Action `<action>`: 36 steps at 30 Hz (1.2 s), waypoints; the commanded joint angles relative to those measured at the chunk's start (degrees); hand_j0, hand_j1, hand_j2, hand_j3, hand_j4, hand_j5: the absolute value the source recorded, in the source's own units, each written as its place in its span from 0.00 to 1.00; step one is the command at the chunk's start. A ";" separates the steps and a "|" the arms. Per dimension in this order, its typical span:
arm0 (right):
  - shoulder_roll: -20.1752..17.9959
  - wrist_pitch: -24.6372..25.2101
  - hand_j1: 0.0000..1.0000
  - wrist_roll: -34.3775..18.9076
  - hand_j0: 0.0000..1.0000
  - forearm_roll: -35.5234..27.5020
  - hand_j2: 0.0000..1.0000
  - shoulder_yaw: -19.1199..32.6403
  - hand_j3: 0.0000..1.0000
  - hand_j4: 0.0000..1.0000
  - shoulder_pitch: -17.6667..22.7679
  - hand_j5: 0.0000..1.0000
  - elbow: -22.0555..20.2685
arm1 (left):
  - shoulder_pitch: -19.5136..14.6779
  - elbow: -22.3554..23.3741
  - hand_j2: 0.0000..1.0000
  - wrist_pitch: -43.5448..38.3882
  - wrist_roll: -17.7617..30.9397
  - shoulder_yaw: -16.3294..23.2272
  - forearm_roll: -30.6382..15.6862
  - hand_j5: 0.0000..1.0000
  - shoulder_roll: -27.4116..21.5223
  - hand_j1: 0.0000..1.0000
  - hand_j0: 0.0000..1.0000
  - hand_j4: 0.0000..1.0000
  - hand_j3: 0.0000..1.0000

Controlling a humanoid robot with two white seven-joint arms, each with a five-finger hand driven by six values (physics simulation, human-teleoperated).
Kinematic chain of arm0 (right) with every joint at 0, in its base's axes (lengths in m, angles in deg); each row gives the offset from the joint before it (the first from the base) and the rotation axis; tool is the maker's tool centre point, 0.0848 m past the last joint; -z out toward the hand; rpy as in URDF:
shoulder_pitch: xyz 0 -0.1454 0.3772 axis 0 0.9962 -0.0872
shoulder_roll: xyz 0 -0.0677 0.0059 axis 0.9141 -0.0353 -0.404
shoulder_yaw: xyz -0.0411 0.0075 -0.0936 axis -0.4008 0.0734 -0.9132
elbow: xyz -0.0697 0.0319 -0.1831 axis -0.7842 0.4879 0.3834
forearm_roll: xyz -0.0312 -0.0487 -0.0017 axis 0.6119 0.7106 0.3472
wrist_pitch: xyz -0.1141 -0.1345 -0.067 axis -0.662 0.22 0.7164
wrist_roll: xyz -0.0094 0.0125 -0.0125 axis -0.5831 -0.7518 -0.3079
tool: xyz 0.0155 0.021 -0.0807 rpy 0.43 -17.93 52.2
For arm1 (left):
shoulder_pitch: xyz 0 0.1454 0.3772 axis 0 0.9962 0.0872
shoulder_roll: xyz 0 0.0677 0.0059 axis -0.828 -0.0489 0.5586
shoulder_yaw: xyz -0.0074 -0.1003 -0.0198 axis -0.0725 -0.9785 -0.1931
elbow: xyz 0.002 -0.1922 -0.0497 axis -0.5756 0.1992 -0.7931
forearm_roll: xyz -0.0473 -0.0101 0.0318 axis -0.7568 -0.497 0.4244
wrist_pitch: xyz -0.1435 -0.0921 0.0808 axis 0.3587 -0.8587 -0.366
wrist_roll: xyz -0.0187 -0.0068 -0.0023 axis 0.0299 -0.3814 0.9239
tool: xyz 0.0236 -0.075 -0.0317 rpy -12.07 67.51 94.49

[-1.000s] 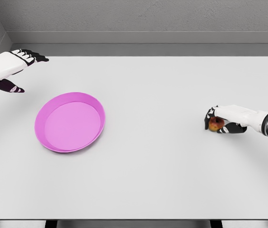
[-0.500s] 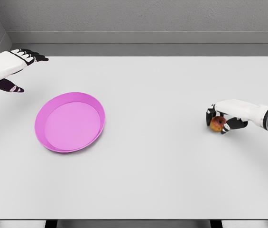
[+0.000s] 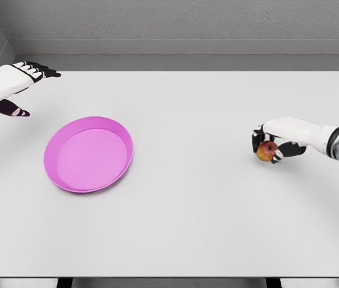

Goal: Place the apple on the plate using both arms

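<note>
Only pink plate (image 3: 89, 154) left of apple (image 3: 267, 151)

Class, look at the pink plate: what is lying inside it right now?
Nothing lies inside the pink plate; its whole bowl is in view. The apple is away from it, gripped by the right hand.

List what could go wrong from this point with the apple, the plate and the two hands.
1. The right hand holds the apple with its fingers curled over the top; much of the fruit shows below them, so it might slip and roll across the table.
2. The pink plate lies far to the left, so the carry is long.
3. The left hand hovers open beyond the plate; a handover there could knock the plate's rim.
</note>
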 commanded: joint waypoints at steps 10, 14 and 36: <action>3.52 -2.91 0.34 -0.90 0.34 -0.20 0.34 -0.55 0.34 0.34 -0.70 0.34 -0.13 | 0.00 -0.01 1.00 -0.07 0.05 -0.15 -0.36 1.00 -0.15 1.00 1.00 1.00 1.00; 4.67 -3.00 0.34 -0.99 0.34 -0.11 0.34 -0.64 0.34 0.34 -0.88 0.34 -0.13 | 0.00 -0.01 1.00 -0.07 -0.04 -0.15 -0.45 1.00 -0.24 1.00 1.00 1.00 1.00; 9.94 -3.09 0.34 -0.99 0.34 -0.20 0.34 -5.56 0.34 0.34 -5.10 0.34 -0.13 | 0.09 -0.36 1.00 -0.07 -0.04 -0.15 -0.36 1.00 -0.42 1.00 1.00 1.00 1.00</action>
